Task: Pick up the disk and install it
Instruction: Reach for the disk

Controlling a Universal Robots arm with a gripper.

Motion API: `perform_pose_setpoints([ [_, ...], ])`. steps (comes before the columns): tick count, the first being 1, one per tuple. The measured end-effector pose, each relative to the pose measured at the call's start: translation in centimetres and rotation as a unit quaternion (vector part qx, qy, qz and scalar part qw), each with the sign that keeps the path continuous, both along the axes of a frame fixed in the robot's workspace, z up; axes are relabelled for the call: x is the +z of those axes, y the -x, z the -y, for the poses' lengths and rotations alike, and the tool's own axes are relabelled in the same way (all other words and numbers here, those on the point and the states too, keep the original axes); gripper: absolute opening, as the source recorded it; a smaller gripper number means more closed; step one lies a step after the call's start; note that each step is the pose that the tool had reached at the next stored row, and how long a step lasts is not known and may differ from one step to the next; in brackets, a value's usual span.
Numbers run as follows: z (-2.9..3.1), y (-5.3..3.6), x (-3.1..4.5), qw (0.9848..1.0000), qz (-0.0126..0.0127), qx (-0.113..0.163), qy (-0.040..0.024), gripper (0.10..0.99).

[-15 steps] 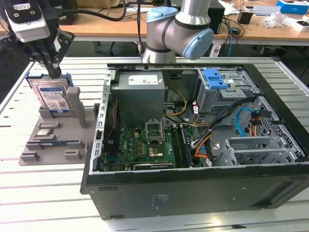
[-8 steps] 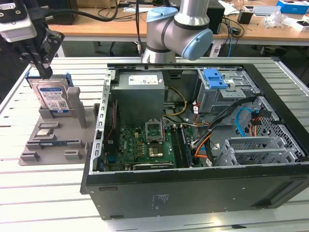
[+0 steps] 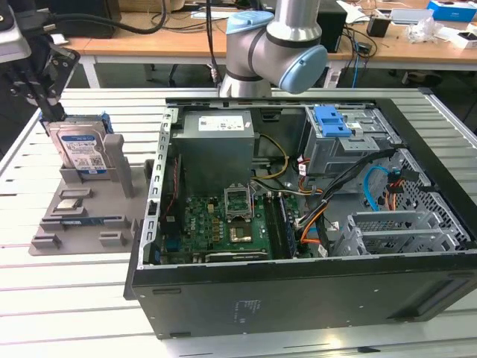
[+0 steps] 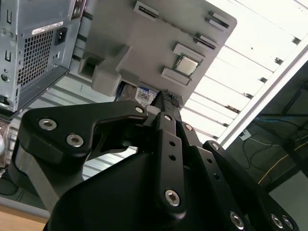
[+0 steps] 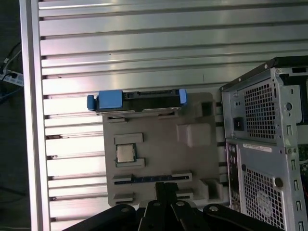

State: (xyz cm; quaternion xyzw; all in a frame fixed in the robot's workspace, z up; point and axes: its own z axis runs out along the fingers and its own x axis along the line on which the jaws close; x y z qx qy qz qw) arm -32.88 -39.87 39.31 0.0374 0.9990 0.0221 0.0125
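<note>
The disk [image 3: 82, 149] is a silver drive with a white-and-blue label in a blue bracket. It stands on edge in a slot at the back of a grey holder [image 3: 82, 220] on the exterior view's left. From above, in the first wrist view, the disk [image 5: 139, 98] shows as a dark bar with blue ends. My gripper [image 3: 51, 112] hangs just above the disk's far left corner, its black fingers drawn together with nothing between them. In the second wrist view the fingertips of the gripper [image 4: 166, 96] meet right in front of the disk's label [image 4: 143, 94].
A small square silver chip [image 5: 125, 153] lies in the grey holder [image 5: 159, 144]. The open computer case [image 3: 298, 287] fills the exterior view's right, with a blue bracket [image 3: 333, 121] over its drive cage. The arm's base [image 3: 276, 45] stands behind the case. The slatted metal table [image 3: 67, 298] surrounds everything.
</note>
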Motion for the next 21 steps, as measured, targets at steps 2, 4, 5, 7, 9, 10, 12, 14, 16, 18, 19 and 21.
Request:
perform_pose_setpoints([
  [2,0.00,0.91,0.00,1.0000,0.0000,0.000,0.0000,0.106],
  [4,0.00,1.50,0.00,1.0000,0.0000,0.000,0.0000,0.106],
  [5,0.00,1.87,0.00,1.0000,0.0000,0.000,0.0000,0.106],
  [7,0.00,2.39,0.00,1.0000,0.0000,0.000,0.0000,0.106],
  [9,0.00,2.99,0.00,1.0000,0.0000,0.000,0.0000,0.106],
  [10,0.00,3.22,0.00,1.0000,0.0000,0.000,0.0000,0.106],
  [12,0.00,3.91,0.00,1.0000,0.0000,0.000,0.0000,0.106],
  [14,0.00,4.34,-0.01,1.0000,0.0000,0.000,0.0000,0.106],
  [16,0.00,5.01,0.00,1.0000,0.0000,0.000,0.0000,0.106],
  [18,0.00,5.50,-0.01,1.0000,0.0000,0.000,0.0000,0.106],
  [19,0.00,5.72,-0.01,1.0000,0.0000,0.000,0.0000,0.106],
  [21,0.00,6.14,-0.01,1.0000,0.0000,0.000,0.0000,0.106],
])
